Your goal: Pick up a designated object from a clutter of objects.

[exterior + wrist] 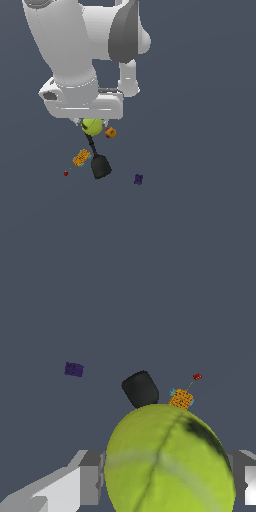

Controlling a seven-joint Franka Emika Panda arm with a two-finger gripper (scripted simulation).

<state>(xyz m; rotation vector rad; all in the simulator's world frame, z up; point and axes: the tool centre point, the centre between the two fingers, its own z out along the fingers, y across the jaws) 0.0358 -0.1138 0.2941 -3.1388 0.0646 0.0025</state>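
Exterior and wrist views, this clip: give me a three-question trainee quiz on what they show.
1. True or false: the gripper is shut on the yellow-green ball.
2. Multiple choice: in the exterior view, which item lies farthest toward that view's right? A) tiny red bit B) small purple piece C) orange textured block
3. Fill in: the black spatula's blade lies between the orange textured block and the ____ piece.

Key: 1 true; 2 B; 3 purple.
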